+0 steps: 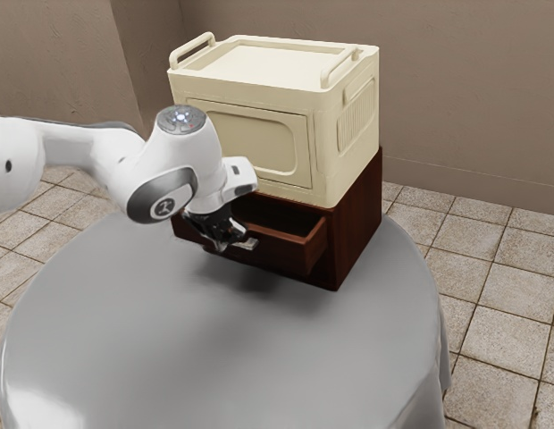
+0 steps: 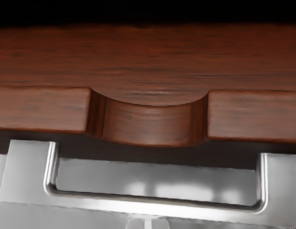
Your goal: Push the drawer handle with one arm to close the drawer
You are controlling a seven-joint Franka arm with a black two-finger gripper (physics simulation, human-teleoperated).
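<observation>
Black tool (image 1: 226, 234) of a Franka arm (image 1: 85, 147) is poised low at the metal handle (image 2: 153, 204) of an open wooden drawer (image 1: 290, 256), in front of a dark red-brown cabinet (image 1: 358, 223) on a grey-covered worktop (image 1: 214, 357). Whether the tool stands wide or narrow cannot be told, nor can contact with the handle be confirmed. The handle, a flat bar on 2 uprights, lies right by the tool, its long axis running along the drawer front, below a scooped notch (image 2: 150, 123) in the top edge. A cream storage box (image 1: 339, 134) sits on top of the cabinet. The only arm at work reaches in from the exterior view's left, and the cabinet lies on the far side of the handle, toward the exterior view's right. That line appears to decide the coming move: a level push across the handle's long axis, from the near side to the far, should send the drawer home. The job looks to be at the start of its push, the drawer standing well out; pressure off center could make it bind, and a tool set too high could slip over the bar.
</observation>
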